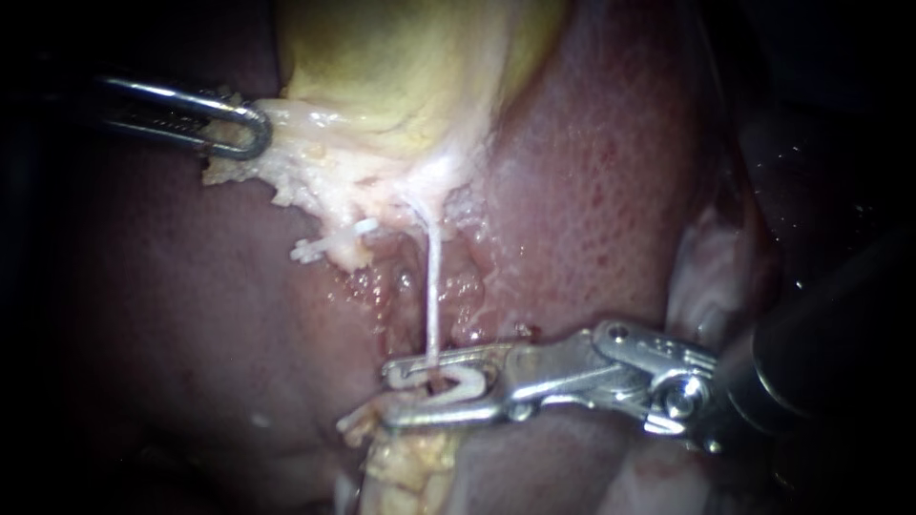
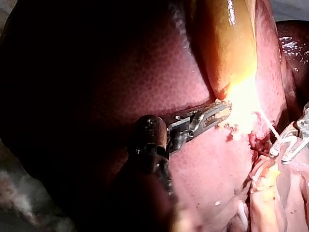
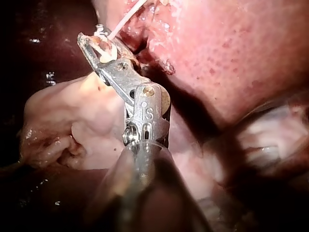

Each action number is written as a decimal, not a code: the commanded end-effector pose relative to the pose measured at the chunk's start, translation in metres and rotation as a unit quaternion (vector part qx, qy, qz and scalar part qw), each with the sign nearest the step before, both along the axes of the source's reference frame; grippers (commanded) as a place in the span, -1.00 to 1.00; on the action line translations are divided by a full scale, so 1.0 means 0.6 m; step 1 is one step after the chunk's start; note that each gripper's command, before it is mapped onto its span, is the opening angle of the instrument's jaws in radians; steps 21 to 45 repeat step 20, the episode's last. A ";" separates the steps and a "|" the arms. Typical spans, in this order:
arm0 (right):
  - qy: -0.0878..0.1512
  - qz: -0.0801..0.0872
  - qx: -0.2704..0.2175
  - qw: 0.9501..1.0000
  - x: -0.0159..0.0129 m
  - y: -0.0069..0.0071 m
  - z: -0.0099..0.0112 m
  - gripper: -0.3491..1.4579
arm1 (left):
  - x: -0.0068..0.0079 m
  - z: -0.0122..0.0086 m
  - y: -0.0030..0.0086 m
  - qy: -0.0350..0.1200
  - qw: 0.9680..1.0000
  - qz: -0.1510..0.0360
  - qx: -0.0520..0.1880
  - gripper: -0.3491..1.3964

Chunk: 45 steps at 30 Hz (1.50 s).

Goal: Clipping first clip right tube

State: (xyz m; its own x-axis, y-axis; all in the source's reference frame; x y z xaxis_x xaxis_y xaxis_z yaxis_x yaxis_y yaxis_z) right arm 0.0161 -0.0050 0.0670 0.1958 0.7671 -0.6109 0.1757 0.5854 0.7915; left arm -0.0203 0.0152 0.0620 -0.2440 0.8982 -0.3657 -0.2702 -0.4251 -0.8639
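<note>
A thin white tube point(image 1: 431, 286) runs from the pale base of the yellow gallbladder point(image 1: 401, 67) straight down into my right instrument point(image 1: 391, 393). Its jaws hold a white clip point(image 1: 460, 386) around the tube's lower end, touching the clip from both sides. The right wrist view shows the same jaws point(image 3: 94, 41), the clip point(image 3: 104, 48) and the tube point(image 3: 123, 18) entering them. My left instrument point(image 1: 253, 129) is shut on the ragged pale edge of the gallbladder, holding it to the left. The left wrist view shows this grip point(image 2: 224, 110) and the tube point(image 2: 268, 123) beyond it.
Dark red liver point(image 1: 592, 191) surrounds the raw bed behind the tube. A short white stub point(image 1: 329, 243) sticks out left of the tube. Pale fatty tissue point(image 1: 410, 463) lies under the right jaws, and a pale fold point(image 1: 706, 267) lies above the right shaft.
</note>
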 end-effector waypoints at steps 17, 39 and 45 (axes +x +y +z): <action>-0.005 0.001 0.016 1.000 -0.0011 -0.0003 0.0007 -1.00 | -0.0001 -0.0001 -0.0001 0.000 1.000 0.000 0.000 -1.00; -0.005 0.000 0.015 1.000 -0.0009 -0.0007 0.0013 -1.00 | -0.0001 -0.0001 -0.0001 0.000 1.000 0.000 0.000 -1.00; -0.005 0.000 0.015 1.000 -0.0009 -0.0007 0.0013 -1.00 | -0.0001 -0.0001 -0.0001 0.000 1.000 0.000 0.000 -1.00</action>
